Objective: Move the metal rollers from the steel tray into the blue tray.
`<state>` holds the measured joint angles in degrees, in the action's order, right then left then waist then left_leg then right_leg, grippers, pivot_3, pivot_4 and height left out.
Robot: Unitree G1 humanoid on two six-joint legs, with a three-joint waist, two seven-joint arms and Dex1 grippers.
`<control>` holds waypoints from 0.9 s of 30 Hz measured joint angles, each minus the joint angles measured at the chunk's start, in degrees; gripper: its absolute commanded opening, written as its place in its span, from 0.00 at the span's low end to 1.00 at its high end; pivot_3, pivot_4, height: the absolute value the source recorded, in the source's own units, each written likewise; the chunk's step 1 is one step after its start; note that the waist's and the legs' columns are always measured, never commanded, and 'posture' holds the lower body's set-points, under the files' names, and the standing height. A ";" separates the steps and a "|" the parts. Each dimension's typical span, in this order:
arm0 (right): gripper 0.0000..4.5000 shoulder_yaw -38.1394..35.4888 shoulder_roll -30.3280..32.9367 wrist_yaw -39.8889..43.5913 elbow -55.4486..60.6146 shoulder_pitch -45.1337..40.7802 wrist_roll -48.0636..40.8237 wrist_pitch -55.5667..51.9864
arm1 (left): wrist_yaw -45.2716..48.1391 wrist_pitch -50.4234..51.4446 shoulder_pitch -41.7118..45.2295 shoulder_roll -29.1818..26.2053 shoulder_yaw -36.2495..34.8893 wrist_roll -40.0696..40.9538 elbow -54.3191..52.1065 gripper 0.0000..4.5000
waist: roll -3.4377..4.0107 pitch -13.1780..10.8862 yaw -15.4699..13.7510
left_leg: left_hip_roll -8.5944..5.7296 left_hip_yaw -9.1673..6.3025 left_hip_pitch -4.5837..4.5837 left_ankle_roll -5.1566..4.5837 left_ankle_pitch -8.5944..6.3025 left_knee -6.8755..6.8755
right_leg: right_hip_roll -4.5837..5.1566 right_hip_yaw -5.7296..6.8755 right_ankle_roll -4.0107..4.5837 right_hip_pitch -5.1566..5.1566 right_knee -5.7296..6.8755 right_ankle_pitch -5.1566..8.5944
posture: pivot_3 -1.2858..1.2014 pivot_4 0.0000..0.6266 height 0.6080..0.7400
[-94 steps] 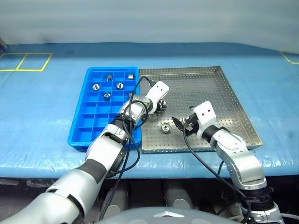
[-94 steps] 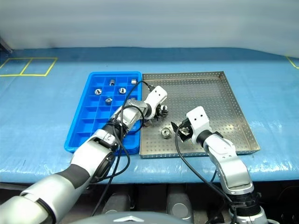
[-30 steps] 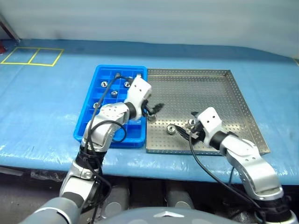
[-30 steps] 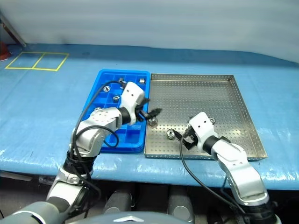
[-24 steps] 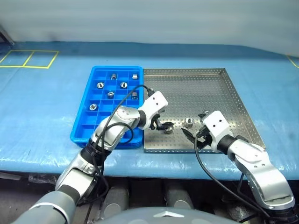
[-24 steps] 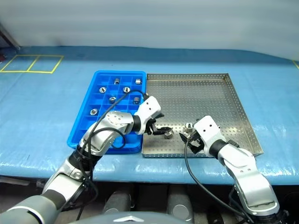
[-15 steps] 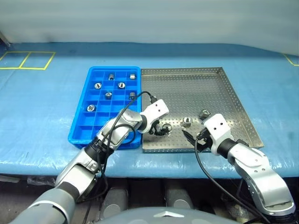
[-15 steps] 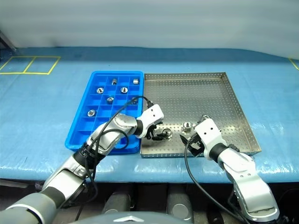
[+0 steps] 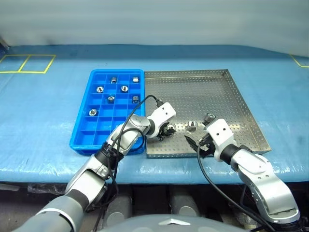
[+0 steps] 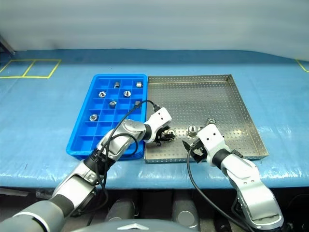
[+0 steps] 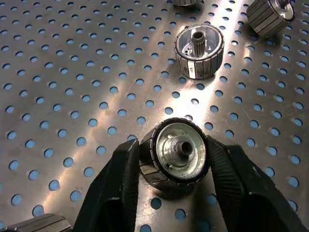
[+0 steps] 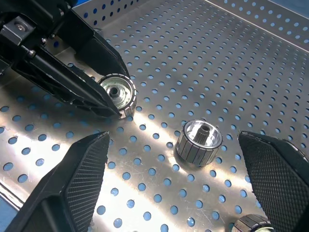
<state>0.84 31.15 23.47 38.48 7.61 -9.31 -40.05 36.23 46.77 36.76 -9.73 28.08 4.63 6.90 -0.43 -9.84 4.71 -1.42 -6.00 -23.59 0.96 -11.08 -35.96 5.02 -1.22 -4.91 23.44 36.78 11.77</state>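
Observation:
The steel tray [image 9: 193, 92] lies right of the blue tray [image 9: 104, 130], which has several metal rollers [image 9: 124, 88] in its far compartments. Five rollers lie on the steel tray's near part. My left gripper [image 9: 169, 129] is shut on a roller [image 11: 178, 154] with another to its left, one finger pressed to each side, and the roller rests on the perforated floor. A second roller [image 9: 191, 125] and a third [image 9: 209, 117] lie to its right. My right gripper [image 12: 178, 188] hovers wide open just short of the second roller [image 12: 199, 141], holding nothing.
Both trays sit on a blue table cover [image 9: 43, 116] with yellow tape marks [image 9: 26, 63] at the far left. The steel tray's raised rim [image 9: 241, 96] borders its far and right sides. The blue tray's near compartments hold nothing.
My left gripper has moved across to a roller in the steel tray and shut on it. The right gripper has shifted a little sideways, still open.

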 measured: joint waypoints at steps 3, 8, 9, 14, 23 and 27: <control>1.00 0.38 -0.11 0.07 -0.49 -0.79 0.05 0.15 | -0.11 0.14 -0.24 0.34 -0.73 0.26 0.00 0.41 | 0.00 0.00 0.05 | 0.00 0.00 0.00 0.00 0.00 0.01 | 0.00 0.00 0.00 0.01 0.00 0.00 | 0.45 0.24 1.00; 1.00 1.16 -0.20 0.32 -2.53 -2.34 0.34 0.81 | -0.01 1.23 -0.95 1.40 -4.52 2.91 -0.68 0.41 | -0.03 -0.02 0.09 | 0.00 0.00 -0.01 0.00 0.00 0.00 | 0.00 0.01 -0.01 0.02 0.00 0.00 | 0.46 0.24 1.00; 1.00 1.38 -0.19 0.37 -2.92 -2.58 0.51 0.85 | 0.11 2.07 -1.23 1.53 -5.99 3.84 -1.34 0.41 | -0.03 -0.02 0.10 | 0.00 0.00 -0.03 0.00 0.00 0.01 | 0.00 0.01 -0.01 0.03 0.00 0.00 | 0.46 0.24 1.00; 1.00 3.62 -0.53 1.54 -5.68 -5.27 0.82 1.27 | -1.19 6.36 -1.81 0.57 -12.15 7.60 -9.00 0.41 | -0.05 -0.03 -0.26 | 0.00 -0.02 -0.07 0.00 0.00 0.02 | -0.01 0.01 -0.03 0.07 0.00 -0.02 | 0.49 0.24 1.00; 1.00 5.52 -2.05 6.90 -10.15 -11.35 -1.85 3.47 | -8.80 18.26 -10.12 -10.19 -23.76 7.72 -27.39 0.41 | -0.17 -0.12 -1.48 | 0.03 -0.16 -0.03 0.00 0.01 0.08 | -0.06 0.07 -0.01 0.04 0.03 -0.01 | 0.54 0.24 1.00; 1.00 5.66 -3.92 10.44 -10.83 -14.70 -5.13 5.95 | -14.71 25.61 -13.05 -10.63 -30.30 7.13 -34.88 0.41 | -0.34 -0.21 -3.25 | 0.02 -0.28 -0.05 0.01 0.01 0.07 | -0.06 0.18 -0.01 0.01 0.01 -0.01 | 0.56 0.24 1.00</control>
<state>6.50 27.23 33.91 27.65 -7.09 -14.44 -34.10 21.51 72.38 23.71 -20.36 -2.22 11.75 -27.97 -0.77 -10.06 1.46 -1.40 -6.28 -23.63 0.97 -11.08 -35.89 4.96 -1.05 -4.92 23.44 36.79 11.76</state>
